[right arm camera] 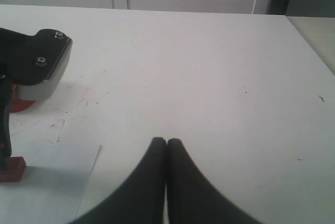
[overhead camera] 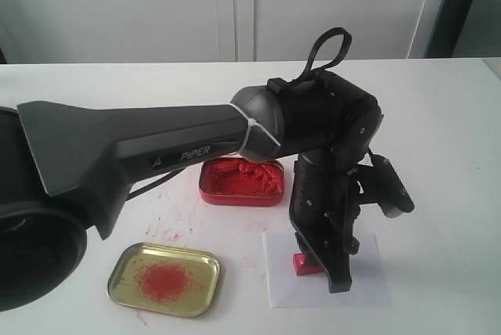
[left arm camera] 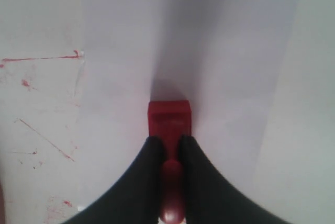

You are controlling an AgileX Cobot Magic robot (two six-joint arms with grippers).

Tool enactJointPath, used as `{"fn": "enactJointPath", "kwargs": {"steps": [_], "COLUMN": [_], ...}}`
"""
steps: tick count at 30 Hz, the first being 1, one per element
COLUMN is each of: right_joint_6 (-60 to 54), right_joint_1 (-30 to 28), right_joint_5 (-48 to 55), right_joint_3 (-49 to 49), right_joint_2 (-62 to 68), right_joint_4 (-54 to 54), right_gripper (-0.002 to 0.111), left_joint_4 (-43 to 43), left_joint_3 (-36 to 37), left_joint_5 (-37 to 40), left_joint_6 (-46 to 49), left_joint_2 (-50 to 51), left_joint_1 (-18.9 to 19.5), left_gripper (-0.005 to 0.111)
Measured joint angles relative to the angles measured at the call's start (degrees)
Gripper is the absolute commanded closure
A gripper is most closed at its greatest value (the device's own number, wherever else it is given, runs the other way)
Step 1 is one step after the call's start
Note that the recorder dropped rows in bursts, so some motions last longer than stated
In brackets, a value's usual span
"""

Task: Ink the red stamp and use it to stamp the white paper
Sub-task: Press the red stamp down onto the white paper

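Left claw (left arm camera: 168,144) grips the red stamp (left arm camera: 169,118) by its narrow handle so the square base sits flat on the white paper (left arm camera: 225,51), apparently pressing the print; right claw (right arm camera: 166,143), closed and empty, hovers beside the paper.

The stamp (overhead camera: 302,264) sits on paper (overhead camera: 368,284) (tin (overhead camera: 235,196) behind, lid (overhead camera: 196,268) left).

Left arm (overhead camera: 156,147) matte black, white PiPER lettering (overhead camera: 196,154), white zip tie (overhead camera: 252,133), black cable loop (overhead camera: 329,45), silver screws (right arm camera: 58,35) on wrist housing; right gripper (right arm camera: 166,141) has curved black fingers (right arm camera: 152,182).
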Motion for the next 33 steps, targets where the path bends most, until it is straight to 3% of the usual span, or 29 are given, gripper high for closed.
{"fn": "enactJointPath", "kwargs": {"steps": [33], "right_joint_6": [0.0], "right_joint_1": [0.0], "right_joint_5": [0.0], "right_joint_3": [0.0], "right_joint_2": [0.0], "right_joint_4": [0.0], "right_gripper": [0.108], "left_joint_4": [-0.1], "left_joint_3": [1.7], "left_joint_5": [-1.3], "left_joint_6": [0.0], "left_joint_2": [-6.7], "left_joint_1": [0.0], "left_gripper": [0.107]}}
